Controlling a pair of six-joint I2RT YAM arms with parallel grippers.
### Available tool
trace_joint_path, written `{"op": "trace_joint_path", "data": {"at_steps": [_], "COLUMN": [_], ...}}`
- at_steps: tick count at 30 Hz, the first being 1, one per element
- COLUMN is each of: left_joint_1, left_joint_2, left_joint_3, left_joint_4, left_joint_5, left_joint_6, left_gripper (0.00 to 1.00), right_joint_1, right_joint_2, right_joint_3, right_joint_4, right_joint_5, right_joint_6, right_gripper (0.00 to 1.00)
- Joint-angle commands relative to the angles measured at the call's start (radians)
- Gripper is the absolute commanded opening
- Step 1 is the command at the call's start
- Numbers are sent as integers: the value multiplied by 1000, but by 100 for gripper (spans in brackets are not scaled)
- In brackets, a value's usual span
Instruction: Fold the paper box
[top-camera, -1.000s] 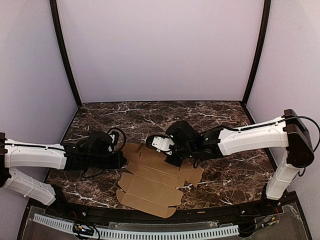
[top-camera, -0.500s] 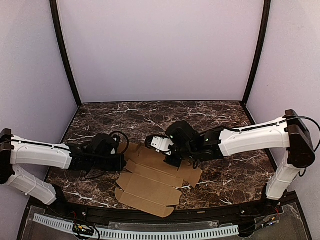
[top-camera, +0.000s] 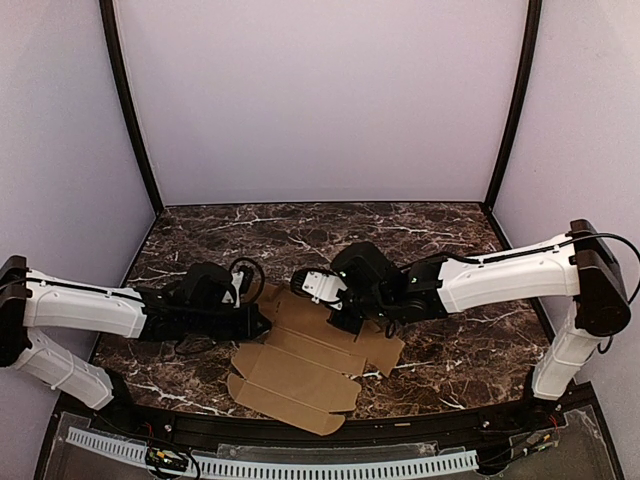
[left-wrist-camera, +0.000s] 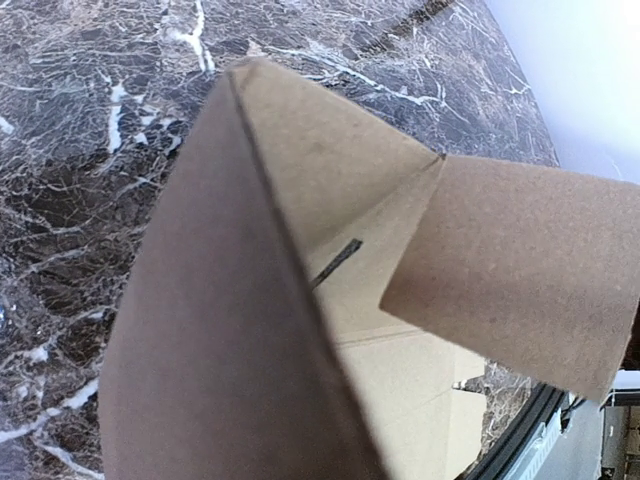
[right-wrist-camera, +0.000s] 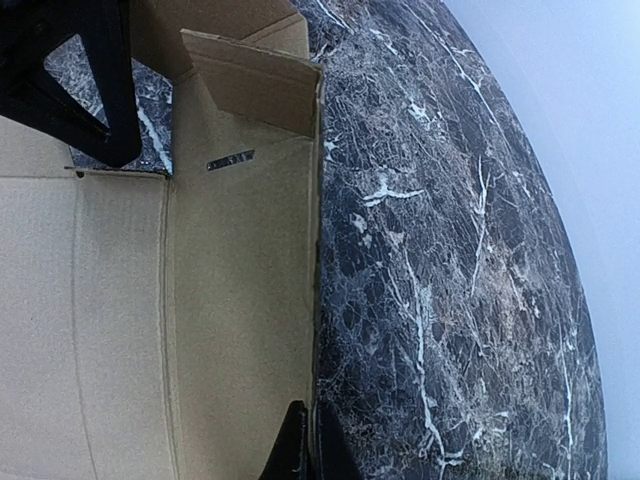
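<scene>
The paper box (top-camera: 300, 365) lies as a flat tan sheet on the near middle of the bench (top-camera: 440, 240). Its 6 o'clock flaps reach almost to the bench's front edge. The corner at 10 o'clock is lifted off the marble.

The left pincer (top-camera: 258, 322) sits at that raised 10 o'clock corner. In the left wrist view the cardboard (left-wrist-camera: 250, 330) rises so close to the lens that it hides the fingers completely, leaving only a tilted panel, a small flap and a slot visible. The pincer is pressed together, but whether it pinches the card cannot be made out.

The right pincer (top-camera: 345, 320) is at the sheet's 1 o'clock. In its own view its dark fingertips (right-wrist-camera: 293, 445) are cut off at the bottom edge. They are closed on the upright edge of a cardboard wall (right-wrist-camera: 240, 300), with a folded flap standing at the far end.

The left arm stretches low from 9 o'clock, and the right arm reaches in from 3 o'clock with its elbow raised at the bench's right side. Beyond them the marble runs to the pale back wall.
</scene>
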Motion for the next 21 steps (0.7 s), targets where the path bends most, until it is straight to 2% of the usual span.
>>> {"op": "trace_joint_path", "data": {"at_steps": [1,12,18,21], "left_joint_1": [-13,-40,-40,-40], "left_joint_2": [29,88,23,-42], "left_joint_3": [-17,-5,33,79], "left_joint_4": [72,93,-18,-118], "left_joint_5": [59,38,-16,-40], "left_joint_6": [-14,-21,27,50], "left_gripper": [1,1,1,5], "right_joint_1": [18,21,20,22], "right_joint_2": [0,4,-2,1], "right_joint_3": [9,-2,-24,-39], "right_joint_4": [51,48,47,49], "right_joint_5": [-5,27,34,42], "right_joint_6": [24,33,18,-1], "right_gripper": [0,0,0,0]}}
